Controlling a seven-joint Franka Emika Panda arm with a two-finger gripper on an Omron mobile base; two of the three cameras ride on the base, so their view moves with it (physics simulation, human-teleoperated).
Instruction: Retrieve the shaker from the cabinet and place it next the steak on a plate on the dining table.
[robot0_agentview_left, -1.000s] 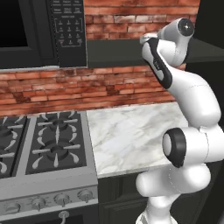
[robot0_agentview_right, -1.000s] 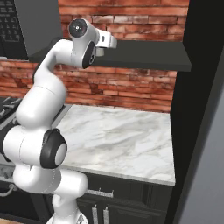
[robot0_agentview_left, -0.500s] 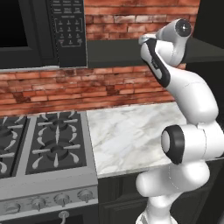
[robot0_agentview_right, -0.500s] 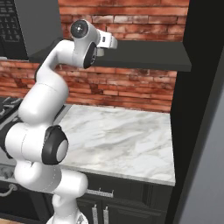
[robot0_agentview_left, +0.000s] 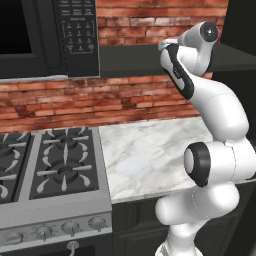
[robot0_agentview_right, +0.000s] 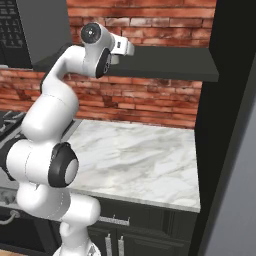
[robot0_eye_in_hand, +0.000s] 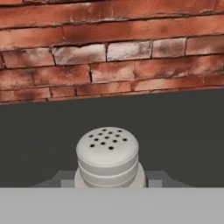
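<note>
The shaker (robot0_eye_in_hand: 108, 158) stands upright on the cabinet (robot0_agentview_right: 165, 62) shelf, its long axis vertical and its perforated domed top facing up, in front of the brick wall (robot0_eye_in_hand: 109, 48). The pincer (robot0_eye_in_hand: 109, 180) is closed on the shaker, one grey finger (robot0_eye_in_hand: 61, 179) pressed against each side of its lower body. In the base views the arm reaches up to the shelf, above the marble surface (robot0_agentview_left: 150, 155) beside the gas stove (robot0_agentview_left: 50, 165).
</note>
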